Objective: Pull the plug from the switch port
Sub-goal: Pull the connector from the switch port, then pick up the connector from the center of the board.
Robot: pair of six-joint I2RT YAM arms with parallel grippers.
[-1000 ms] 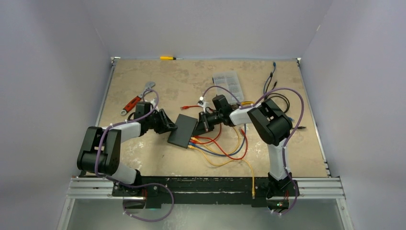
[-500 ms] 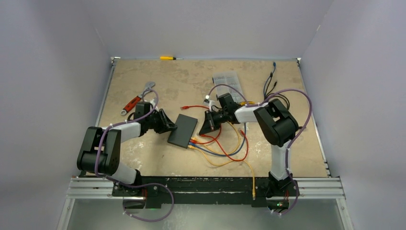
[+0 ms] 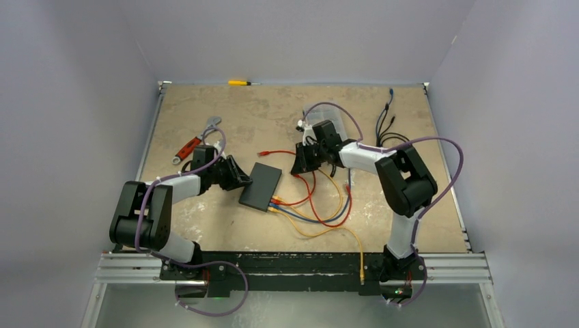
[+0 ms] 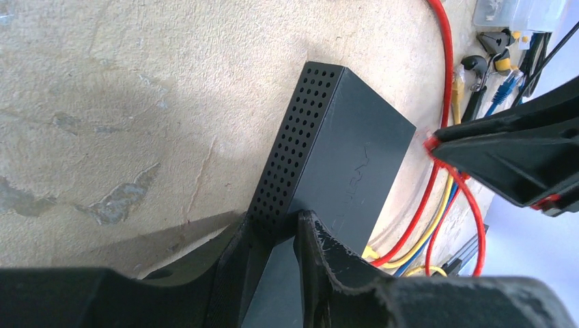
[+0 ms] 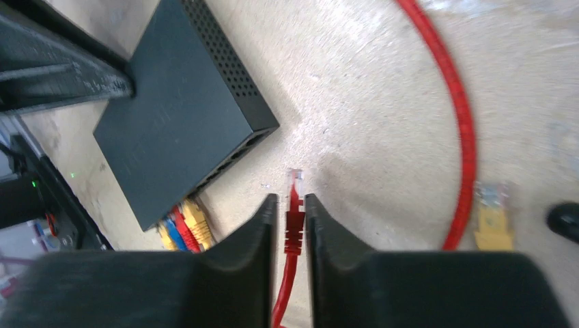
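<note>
The flat black switch [image 3: 261, 186] lies mid-table, and my left gripper [image 3: 246, 180] is shut on its left edge; in the left wrist view the fingers [image 4: 273, 219] pinch the perforated side of the switch [image 4: 348, 164]. My right gripper [image 3: 298, 166] hovers behind and right of the switch, apart from it. In the right wrist view a red plug [image 5: 294, 217] with a clear tip sits between its fingers [image 5: 292, 198], out of the switch [image 5: 171, 116]. The jaws stand slightly apart, with a thin gap beside the plug. Yellow, blue and red plugs [image 5: 181, 229] sit in the port row.
Loose red, yellow and blue cables [image 3: 321, 212] sprawl to the right of the switch. A clear organiser box [image 3: 331, 113] lies behind the right arm, black cables [image 3: 390, 126] at back right. A red-handled wrench [image 3: 186, 150] and a yellow screwdriver [image 3: 239, 83] lie back left.
My right gripper has drawn back from the switch's right edge toward the rear, taking the red plug with it, and its jaws have parted a little. The left gripper and switch have not moved.
</note>
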